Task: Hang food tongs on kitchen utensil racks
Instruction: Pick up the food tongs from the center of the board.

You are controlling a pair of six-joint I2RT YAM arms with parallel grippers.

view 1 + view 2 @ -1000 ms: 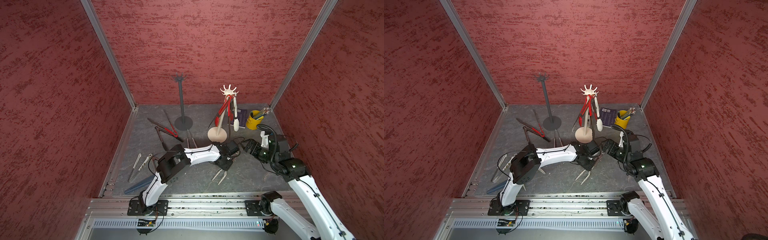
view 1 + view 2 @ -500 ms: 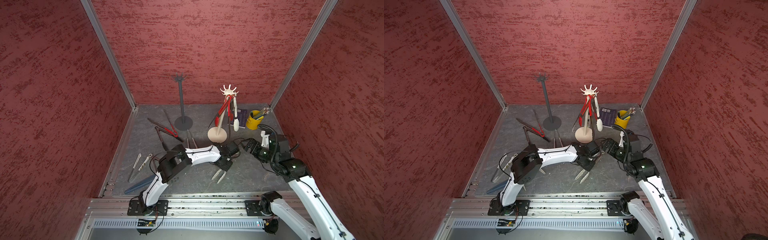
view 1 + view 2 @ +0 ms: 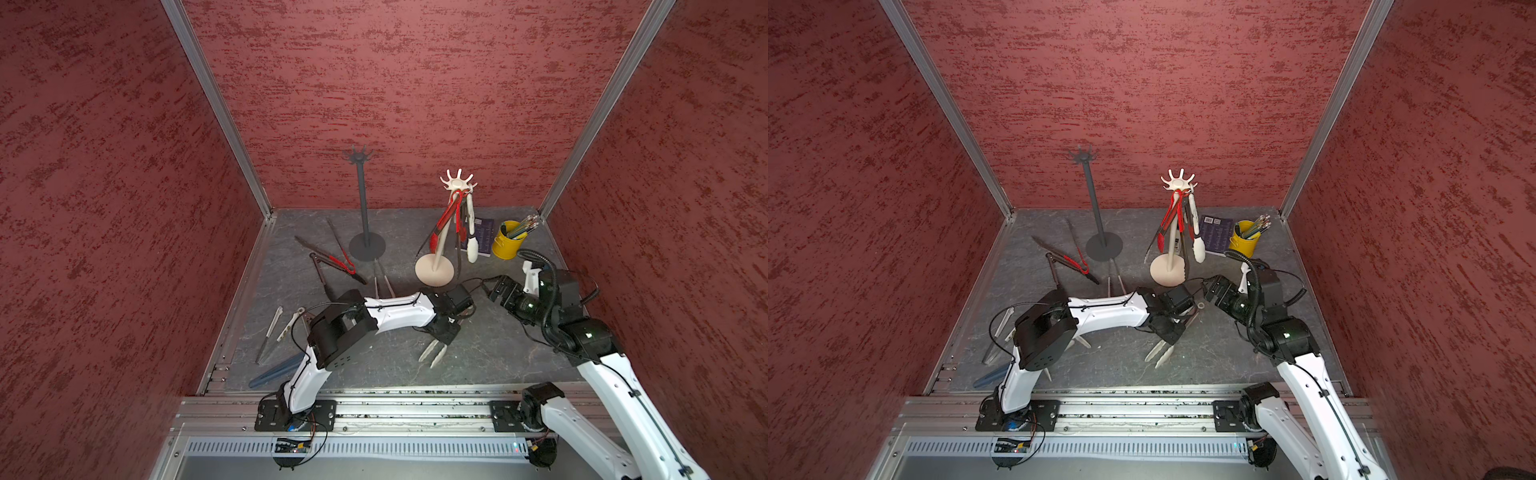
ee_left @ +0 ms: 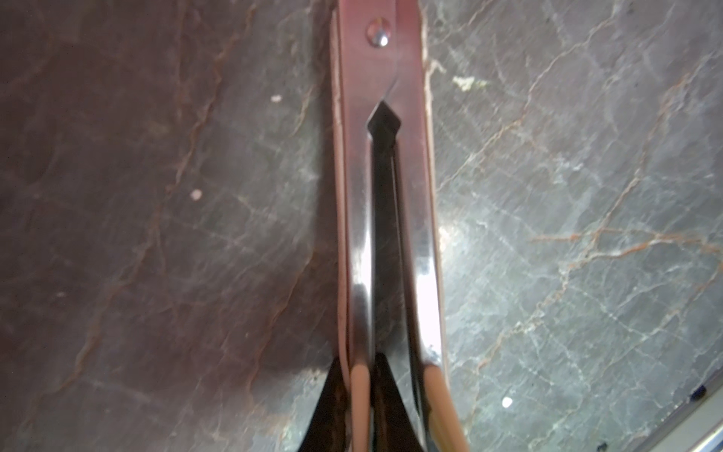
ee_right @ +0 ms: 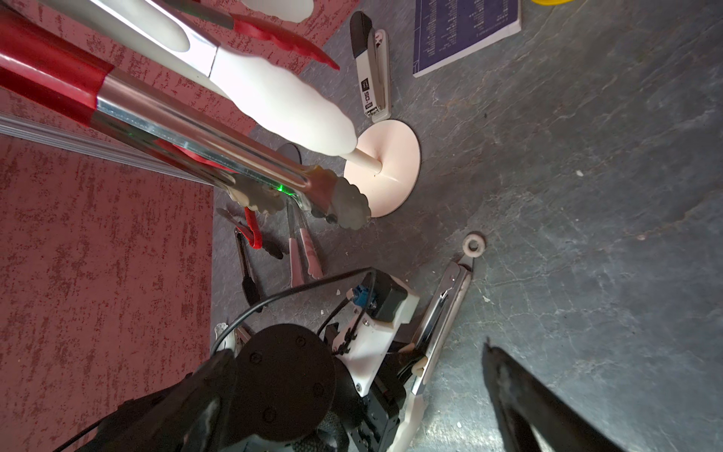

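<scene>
Cream-tipped tongs (image 3: 434,353) are lying on the grey stone-patterned floor (image 3: 478,357) near the cream-white rack (image 3: 434,272), and the left gripper (image 3: 445,334) is clamping one of their arms. The right gripper (image 3: 495,289) is hanging nearby, spread wide and empty. Red walls (image 3: 374,83) are enclosing 2 racks. 3 hanging tongs (image 3: 469,232) are occupying the cream-white one. At least 5 loose tongs (image 3: 340,259) are lying around the dark grey rack (image 3: 364,199). 1 yellow cup (image 3: 505,249), 1 book (image 3: 484,235) and 1 stapler (image 5: 373,74) are sitting behind.

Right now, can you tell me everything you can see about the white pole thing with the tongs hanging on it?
It is a cream-white utensil rack, smooth like plastic. A thin pole rises from a round flat base and ends in a crown of upturned hooks. It stands towards the back of the grey floor, between the dark grey rack and the yellow cup. Red tongs and white-tipped tongs hang from its hooks, tips down.
</scene>
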